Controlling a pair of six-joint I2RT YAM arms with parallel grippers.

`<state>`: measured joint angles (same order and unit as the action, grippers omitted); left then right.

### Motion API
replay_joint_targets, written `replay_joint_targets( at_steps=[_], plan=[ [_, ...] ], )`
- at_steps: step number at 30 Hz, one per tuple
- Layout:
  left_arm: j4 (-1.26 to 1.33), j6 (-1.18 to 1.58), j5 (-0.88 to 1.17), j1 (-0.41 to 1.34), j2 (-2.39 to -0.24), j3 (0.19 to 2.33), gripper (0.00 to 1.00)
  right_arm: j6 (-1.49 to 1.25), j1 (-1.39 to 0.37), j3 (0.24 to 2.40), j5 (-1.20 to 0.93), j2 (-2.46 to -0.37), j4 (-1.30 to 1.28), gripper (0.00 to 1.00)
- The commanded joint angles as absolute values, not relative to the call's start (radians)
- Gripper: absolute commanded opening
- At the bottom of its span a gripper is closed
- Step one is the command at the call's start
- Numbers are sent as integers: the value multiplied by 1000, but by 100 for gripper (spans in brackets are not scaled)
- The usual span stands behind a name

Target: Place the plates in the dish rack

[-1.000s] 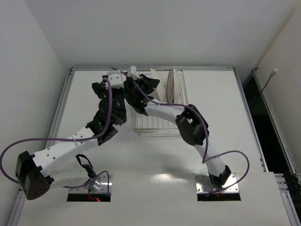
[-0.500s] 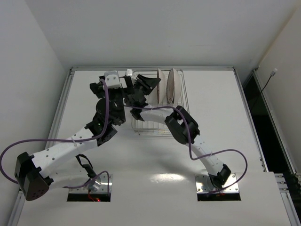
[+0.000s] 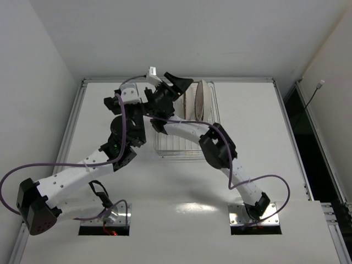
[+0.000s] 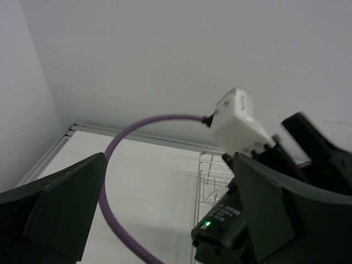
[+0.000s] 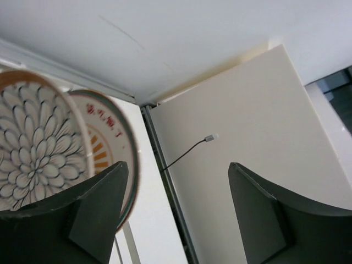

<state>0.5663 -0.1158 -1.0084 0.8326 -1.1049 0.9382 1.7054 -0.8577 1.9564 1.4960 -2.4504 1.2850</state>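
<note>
Nothing legible here. The only marking is a short row of red characters [image 5: 102,114] printed near the top of the smaller plate [image 5: 107,151], seen from my right wrist cam. They're too small and blurred to read, and I can't even tell the script for sure.

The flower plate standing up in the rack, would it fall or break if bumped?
The flower plate looks stiff and glazed, so probably slippery and breakable. It stands on edge in the dish rack, so a sideways push might tip it.
</note>
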Motion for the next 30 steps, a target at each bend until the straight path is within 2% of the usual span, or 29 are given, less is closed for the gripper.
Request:
replay_joint_targets(
  at_steps=[1, 4, 8, 11, 15, 20, 25, 26, 30],
  plan=[
    [665, -123, -1006, 839, -1052, 910, 100, 1718, -853, 2043, 1807, -2321, 1615, 73],
    [727, -147, -997, 839, -1023, 876, 100, 1750, -853, 2046, 1807, -2266, 1615, 76],
    [739, -167, -997, 839, -1023, 865, 100, 1874, -832, 1945, 1807, -2115, 1800, 77],
    [739, -167, -997, 839, -1034, 865, 100, 1835, -801, 1826, 1807, -1958, 1810, 78],
    [739, -167, -988, 839, -1072, 865, 100, 1833, -775, 1650, 1734, -1847, 1810, 82],
    [730, -158, -979, 839, -1108, 865, 100, 1833, -709, 1315, 1510, -1623, 1810, 92],
    [721, -158, -979, 839, -1108, 865, 100, 1724, -585, 1276, 1499, -1517, 1810, 96],
    [721, -158, -979, 839, -1108, 865, 100, 1694, -572, 1260, 1479, -1488, 1810, 99],
    [730, -169, -979, 839, -1086, 865, 100, 1473, -491, 1128, 1335, -1454, 1810, 99]
  ],
)
